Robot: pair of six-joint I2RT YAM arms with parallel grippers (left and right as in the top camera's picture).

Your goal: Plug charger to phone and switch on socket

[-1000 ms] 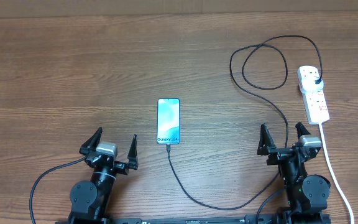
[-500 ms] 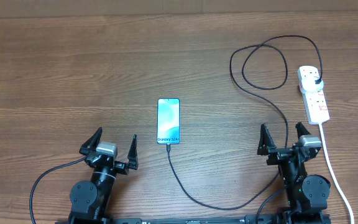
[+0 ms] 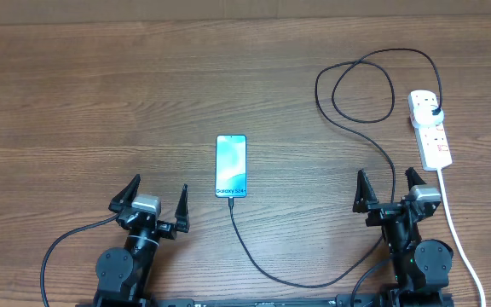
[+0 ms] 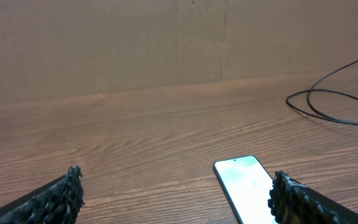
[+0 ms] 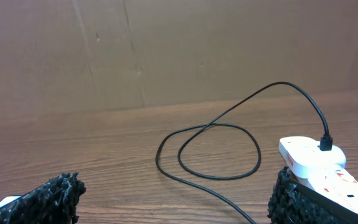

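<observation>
Staying put since before: charger (image 3: 317,89), phone (image 3: 231,165), socket (image 3: 430,132), splayed left hand (image 3: 159,184), right hand (image 3: 385,173).

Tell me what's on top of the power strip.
A black plug sits at the far end of the power strip, the charger cable rising from it. The socket holes under the plug are covered, so not visible.

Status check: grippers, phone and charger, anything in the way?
Left gripper and right gripper open, empty. Charger tip at phone near end, seating unclear; its plug in socket. No obstacle seen.
</observation>
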